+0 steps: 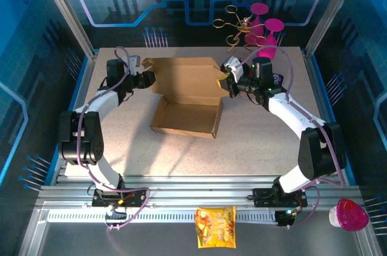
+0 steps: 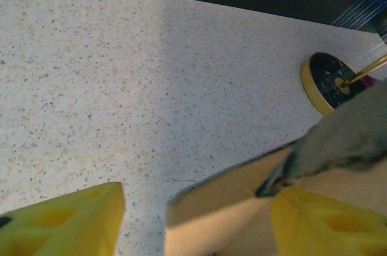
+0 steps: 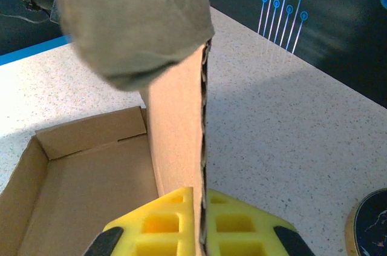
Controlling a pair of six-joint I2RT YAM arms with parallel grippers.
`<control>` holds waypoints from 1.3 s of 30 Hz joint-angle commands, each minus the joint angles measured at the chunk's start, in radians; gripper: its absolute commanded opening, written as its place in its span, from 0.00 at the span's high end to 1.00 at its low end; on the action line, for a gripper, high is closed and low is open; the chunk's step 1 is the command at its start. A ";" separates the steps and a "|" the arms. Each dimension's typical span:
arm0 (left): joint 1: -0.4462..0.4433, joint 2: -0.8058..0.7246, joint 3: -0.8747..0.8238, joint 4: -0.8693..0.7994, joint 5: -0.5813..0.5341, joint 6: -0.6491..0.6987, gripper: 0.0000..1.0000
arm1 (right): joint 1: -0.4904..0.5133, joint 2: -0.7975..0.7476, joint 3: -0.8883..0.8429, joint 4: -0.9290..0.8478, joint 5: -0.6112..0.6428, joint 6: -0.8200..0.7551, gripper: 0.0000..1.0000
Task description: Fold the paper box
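The right claw (image 3: 202,223) pinches the box (image 1: 187,83) by its right flap, so the left claw (image 2: 196,213) (jaws apart around the left flap) should close squarely first.

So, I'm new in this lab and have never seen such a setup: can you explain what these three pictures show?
These are two robot arms bolted at the near edge of a table. One picture looks down from above and behind them; the other two come from a camera on each wrist, so the yellow fingers show at the bottom. On the table lies a brown cardboard box with its lid open. The right end effector is shut on a flap of the lid. The left end effector is open, with the lid's other corner between its fingers.
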State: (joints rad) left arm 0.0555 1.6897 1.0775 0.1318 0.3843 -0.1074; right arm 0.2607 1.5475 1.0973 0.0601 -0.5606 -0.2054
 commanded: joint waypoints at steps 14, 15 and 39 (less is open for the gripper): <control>-0.034 -0.081 0.000 -0.030 0.019 -0.121 0.95 | 0.103 0.049 0.062 0.003 0.173 0.030 1.00; -0.039 -0.087 -0.005 -0.033 0.019 -0.124 0.96 | 0.110 0.050 0.064 0.005 0.189 0.033 1.00; -0.121 -0.491 -0.352 0.042 -0.315 -0.420 1.00 | 0.335 0.183 -0.009 0.393 0.759 0.259 1.00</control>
State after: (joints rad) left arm -0.0372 1.2499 0.7567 0.0830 0.0734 -0.4492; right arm 0.5568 1.7004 1.1118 0.3210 0.1211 -0.0105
